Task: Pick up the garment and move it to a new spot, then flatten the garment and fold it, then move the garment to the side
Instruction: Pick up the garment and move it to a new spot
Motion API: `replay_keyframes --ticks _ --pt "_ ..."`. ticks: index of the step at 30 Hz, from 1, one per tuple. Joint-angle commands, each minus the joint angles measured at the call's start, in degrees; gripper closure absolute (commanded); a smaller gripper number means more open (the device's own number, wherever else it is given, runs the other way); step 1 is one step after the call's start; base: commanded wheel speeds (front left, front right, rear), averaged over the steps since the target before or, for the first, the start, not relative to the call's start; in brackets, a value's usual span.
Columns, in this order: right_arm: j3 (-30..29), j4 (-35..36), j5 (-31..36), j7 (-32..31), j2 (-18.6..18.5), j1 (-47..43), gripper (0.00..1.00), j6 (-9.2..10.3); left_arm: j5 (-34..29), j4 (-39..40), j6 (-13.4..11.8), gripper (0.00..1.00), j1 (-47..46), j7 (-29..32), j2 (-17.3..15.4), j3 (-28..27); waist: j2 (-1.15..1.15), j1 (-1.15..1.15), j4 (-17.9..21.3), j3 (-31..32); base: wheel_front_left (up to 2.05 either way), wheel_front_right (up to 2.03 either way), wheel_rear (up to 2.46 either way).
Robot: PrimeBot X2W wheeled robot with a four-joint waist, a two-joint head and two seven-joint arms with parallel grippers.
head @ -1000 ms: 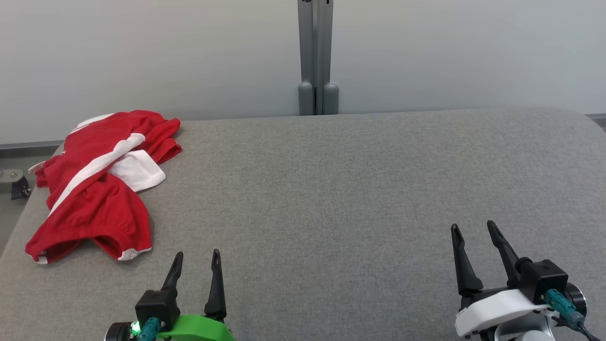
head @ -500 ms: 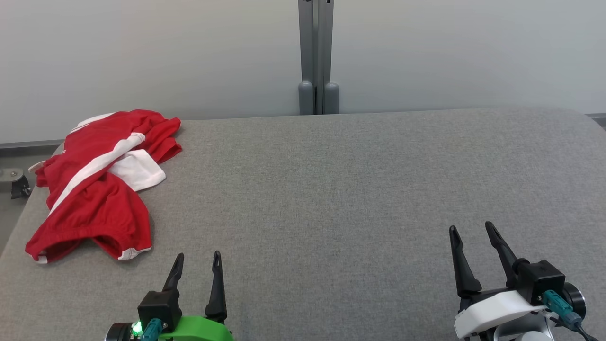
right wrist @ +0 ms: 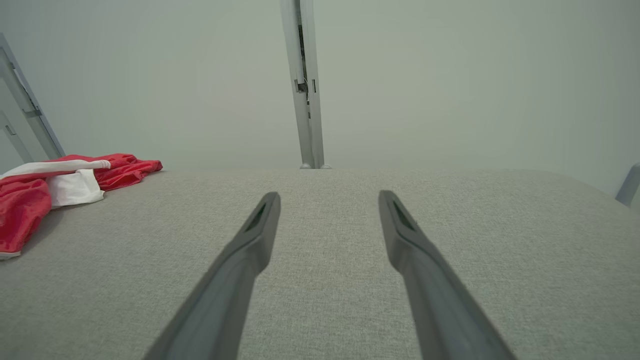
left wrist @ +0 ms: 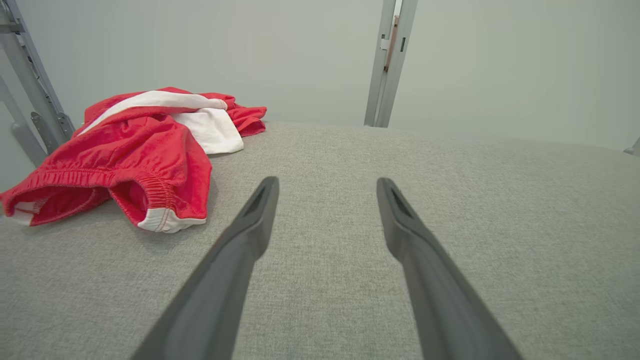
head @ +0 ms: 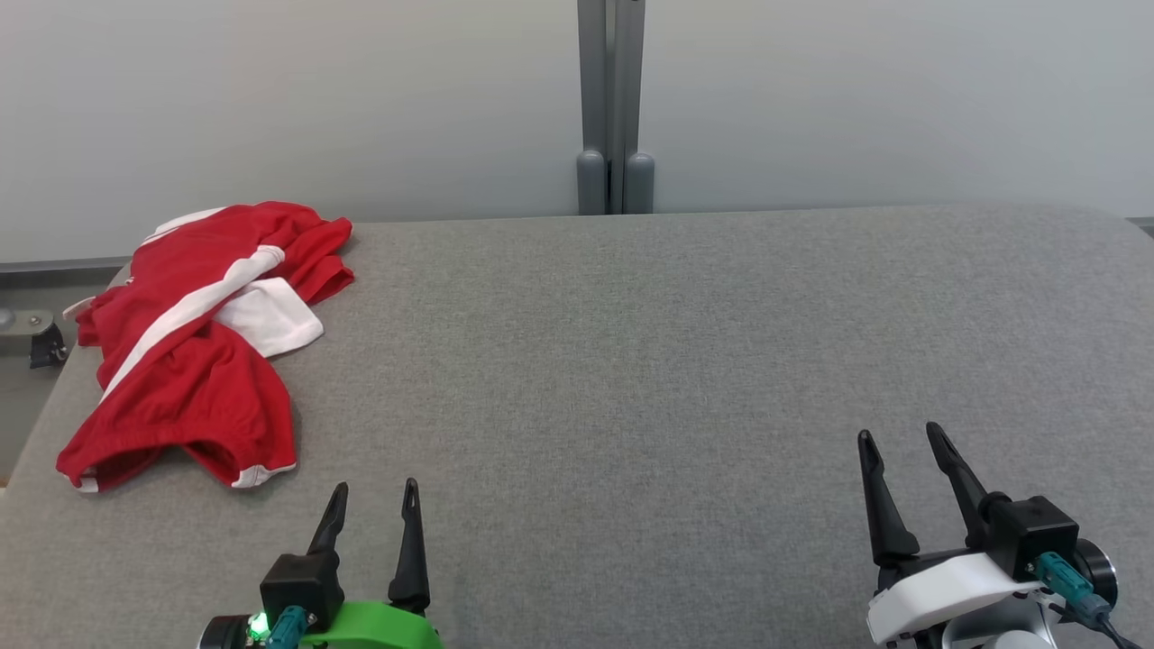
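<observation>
One broad grey cloth-covered table (head: 649, 361) takes up most of the head view, with a pale wall (head: 902, 99) behind its far edge. Next in size is the garment (head: 189, 361), red with white bands and white trim. It lies crumpled at the table's far left corner, its left side reaching the table's edge. Then come the two grippers, both low by the near edge. The left gripper (head: 376, 483) hovers near the garment's closest hem but apart from it, its two dark fingers spread wide with nothing between them. The right gripper (head: 900, 429) is well away on the right side, likewise spread wide and empty. Smallest, a thin grey post (head: 615, 108) stands against the wall at the middle of the far edge.
</observation>
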State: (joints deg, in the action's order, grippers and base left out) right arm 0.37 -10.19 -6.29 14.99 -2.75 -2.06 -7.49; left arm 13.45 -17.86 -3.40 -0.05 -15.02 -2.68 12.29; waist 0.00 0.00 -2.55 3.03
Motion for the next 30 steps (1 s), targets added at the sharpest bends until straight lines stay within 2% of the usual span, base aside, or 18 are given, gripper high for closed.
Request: replay_keyframes --ticks 1,5,9,21,30 --pt "-0.2 0.0 -0.1 0.3 -0.2 -0.3 0.0 0.0 -0.4 0.0 -0.3 0.0 -0.6 -0.2 -0.4 -0.4 0.0 0.0 -0.6 0.0 0.0 0.0 0.0" --pt "-0.1 0.2 -0.4 0.3 -0.2 -0.8 0.0 0.0 -0.8 0.1 -0.3 0.0 -0.9 -0.2 -0.4 -0.8 0.0 0.0 -3.0 0.1 0.0 0.0 0.0" --pt "-0.3 0.5 -0.7 0.3 -0.2 -0.9 0.0 0.0 -1.3 0.1 0.0 0.0 -1.5 -0.2 -0.4 -1.4 0.0 0.0 -7.2 0.2 0.0 0.0 0.0" --pt "0.3 0.7 -2.4 0.3 -0.2 0.5 0.0 0.01 -2.3 0.4 0.5 0.0 -1.1 -0.2 -1.0 -5.1 0.0 0.0 -24.1 0.4 0.0 0.0 0.0" --pt "4.8 -0.7 -1.5 0.3 -0.3 4.5 0.0 0.01 -1.3 4.2 -1.0 0.0 1.9 -0.2 -0.6 -9.8 0.0 0.0 -26.5 -2.5 0.0 0.0 0.0"
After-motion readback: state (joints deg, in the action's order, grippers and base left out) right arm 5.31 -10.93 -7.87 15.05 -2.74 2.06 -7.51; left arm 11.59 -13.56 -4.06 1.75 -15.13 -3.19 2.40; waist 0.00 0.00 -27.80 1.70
